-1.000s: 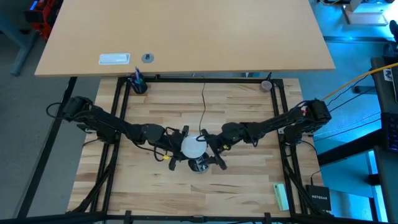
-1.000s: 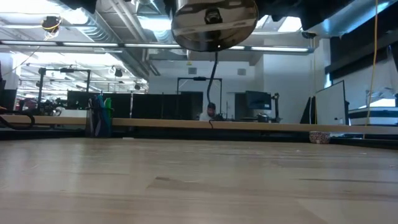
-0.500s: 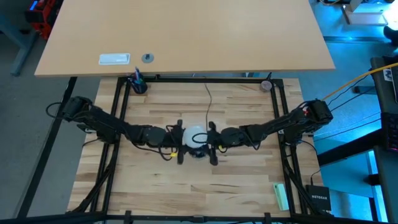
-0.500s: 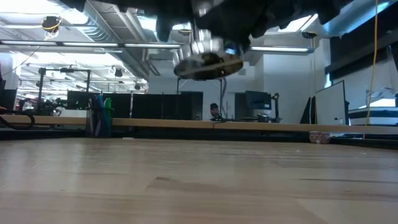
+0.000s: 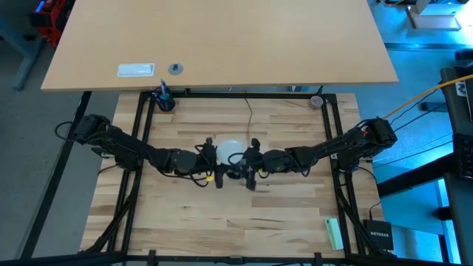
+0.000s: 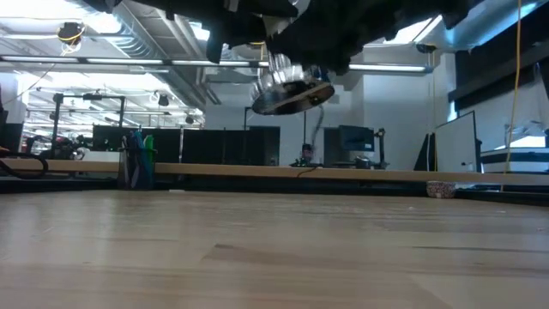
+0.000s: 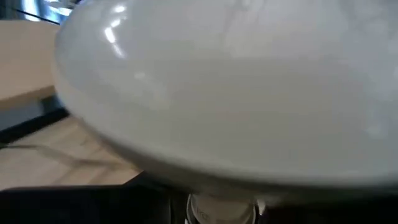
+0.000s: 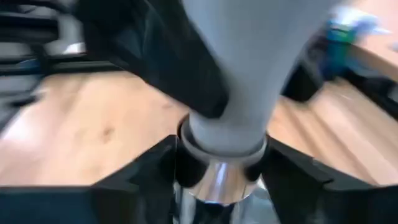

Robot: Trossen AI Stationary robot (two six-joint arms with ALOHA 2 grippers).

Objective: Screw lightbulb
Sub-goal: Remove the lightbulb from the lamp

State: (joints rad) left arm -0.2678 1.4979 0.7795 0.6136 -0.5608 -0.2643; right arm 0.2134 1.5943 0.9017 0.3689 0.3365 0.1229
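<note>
The bulb is held up off the table, above its middle, its silvery base already seated in the mouth of the socket, which hangs tilted in the air. The left gripper, just beside the bulb, has its jaws clamped on the bulb's neck. The right gripper, on the bulb's other side, grips around the socket's collar; how firmly its jaws close I cannot tell. The threads look engaged but not fully turned home, so more twisting probably remains. The socket's cord trails from the bulb toward the table's far edge.
</note>
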